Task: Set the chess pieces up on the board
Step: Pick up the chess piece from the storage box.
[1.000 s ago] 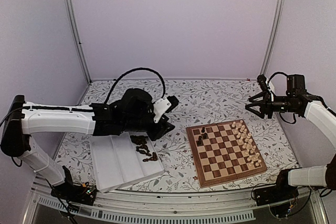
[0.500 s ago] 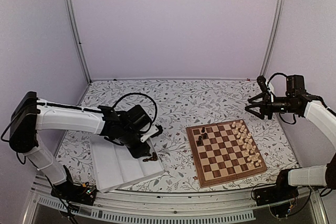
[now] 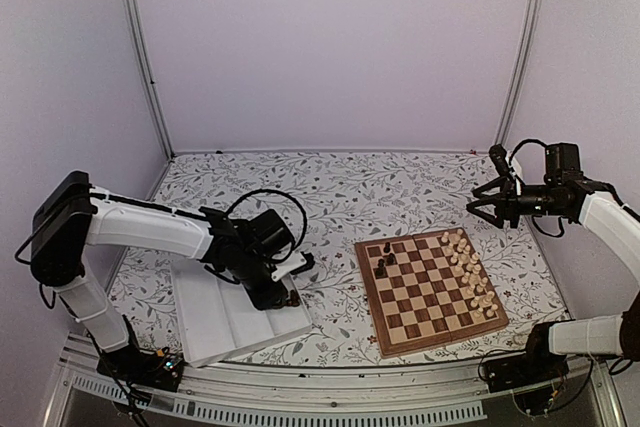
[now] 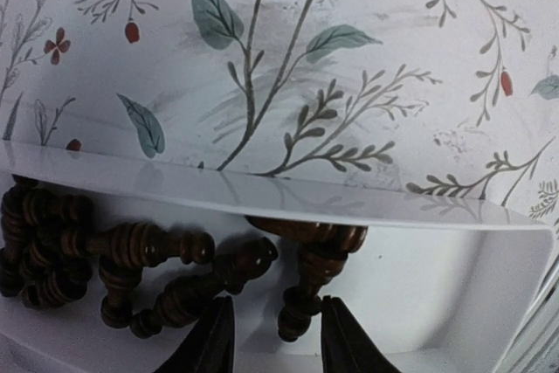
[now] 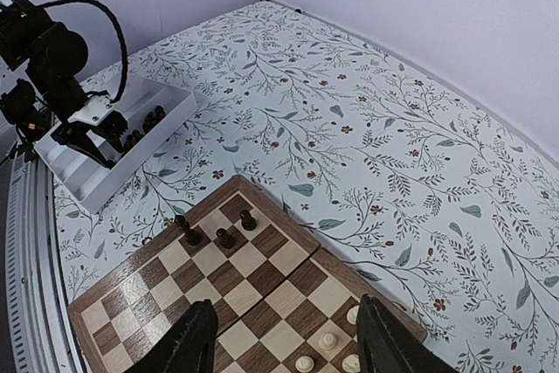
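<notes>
The board (image 3: 425, 299) lies at the right, with three dark chess pieces (image 3: 383, 262) at its left corner and several cream pieces (image 3: 470, 272) along its right side. My left gripper (image 3: 283, 292) reaches down into the white tray (image 3: 225, 319). In the left wrist view its open jaws (image 4: 275, 310) straddle a dark piece (image 4: 316, 281) lying on its side. The right finger touches the piece and the left stands apart. More dark pieces (image 4: 105, 251) are heaped to the left. My right gripper (image 3: 480, 199) hangs open high over the board's far right corner (image 5: 286, 307).
The tray's raised wall (image 4: 349, 205) stands just beyond the piece between my left jaws. The floral tablecloth (image 3: 380, 192) covers the table behind the tray and board. Metal frame posts (image 3: 140, 57) stand at the back corners.
My left arm has dropped from above the tray's far edge down into the tray, and its jaws have narrowed around a lying dark piece. The right arm has not moved.
</notes>
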